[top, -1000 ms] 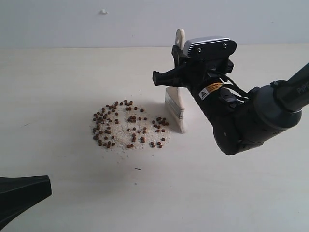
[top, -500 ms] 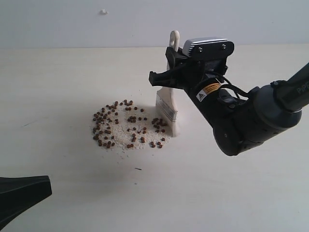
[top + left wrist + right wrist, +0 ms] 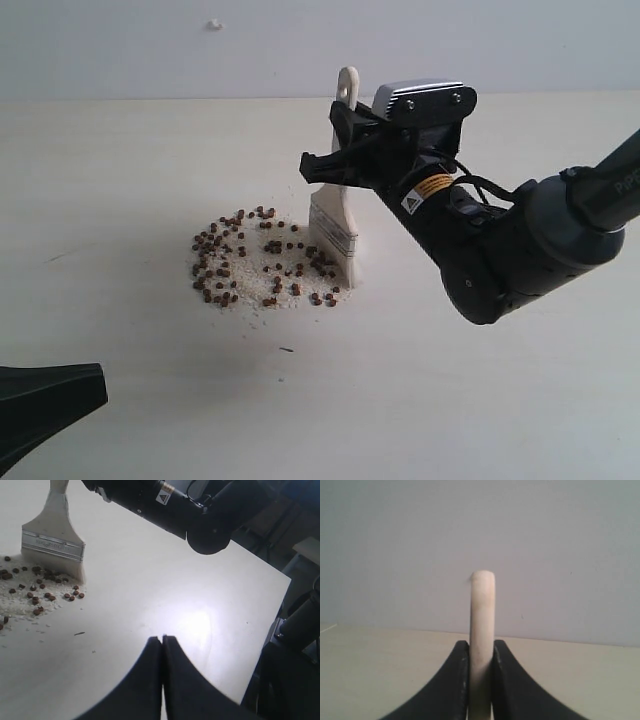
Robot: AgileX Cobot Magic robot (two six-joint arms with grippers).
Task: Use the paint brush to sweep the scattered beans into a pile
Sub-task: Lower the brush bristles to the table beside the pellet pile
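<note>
Lettering on the paint brush (image 3: 335,228) ferrule (image 3: 52,544) is too small for me to read, as is the yellow warning sticker (image 3: 425,188) on my right arm (image 3: 530,245). My left gripper (image 3: 162,639) hangs clenched and empty, well apart from the beans (image 3: 262,260). They cluster at the middle of the table (image 3: 120,150), bristles (image 3: 345,268) touching their right fringe. My right gripper (image 3: 481,647) clamps the upright handle (image 3: 481,610). Pale wall (image 3: 150,40) meets the table's far edge.

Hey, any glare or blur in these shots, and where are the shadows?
Left wrist view: a bright glare patch on the table just beyond the shut left gripper, which shows as a dark silhouette. Exterior view: soft even light, only a faint shadow beside the paint brush, beans sharp. Right wrist view: right gripper and brush handle slightly soft, close to the lens.
</note>
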